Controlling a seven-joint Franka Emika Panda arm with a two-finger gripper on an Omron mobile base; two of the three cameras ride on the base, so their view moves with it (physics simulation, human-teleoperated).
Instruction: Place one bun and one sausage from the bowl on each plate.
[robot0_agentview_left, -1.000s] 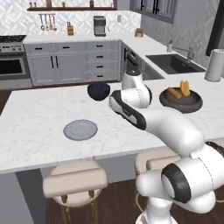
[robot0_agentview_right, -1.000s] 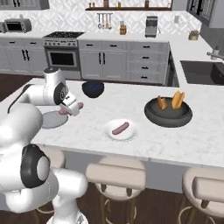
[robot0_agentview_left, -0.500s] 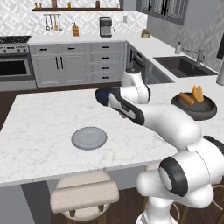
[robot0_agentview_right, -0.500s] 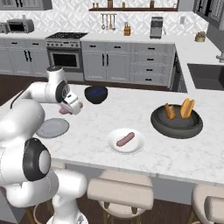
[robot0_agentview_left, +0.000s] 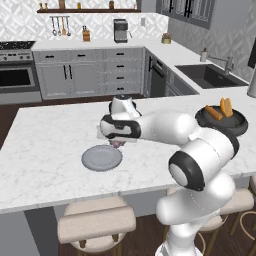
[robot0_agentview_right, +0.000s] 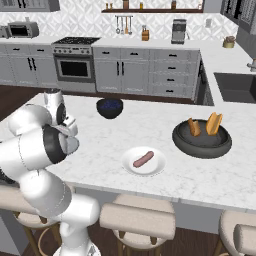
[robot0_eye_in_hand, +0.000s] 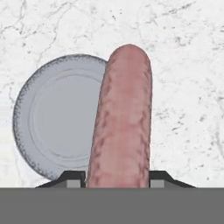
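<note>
My gripper (robot0_eye_in_hand: 116, 179) is shut on a pinkish-brown sausage (robot0_eye_in_hand: 122, 127) that sticks out from between its fingertips. In the left base view the gripper (robot0_agentview_left: 116, 142) hangs just above the right rim of the matte grey plate (robot0_agentview_left: 101, 157), which is bare. In the hand view, that grey plate (robot0_eye_in_hand: 61, 116) lies left of the sausage. A second sausage (robot0_agentview_right: 143, 159) rests on the white plate (robot0_agentview_right: 131, 167). The dark shallow bowl (robot0_agentview_right: 202, 145) holds two orange-tan buns (robot0_agentview_right: 194, 127) (robot0_agentview_right: 214, 123). The same bowl (robot0_agentview_left: 221, 125) stands at the right end of the counter.
A glossy dark blue bowl (robot0_agentview_right: 109, 107) stands at the back of the island. Padded stools (robot0_agentview_right: 137, 220) line the near edge of the counter. A sink (robot0_agentview_left: 205, 75) is set in the far right counter. My own arm (robot0_agentview_left: 165, 127) stretches across the middle of the island.
Both base views have shifted, so the base has driven. The gripper, still holding the sausage, has come down and closer to the grey plate.
</note>
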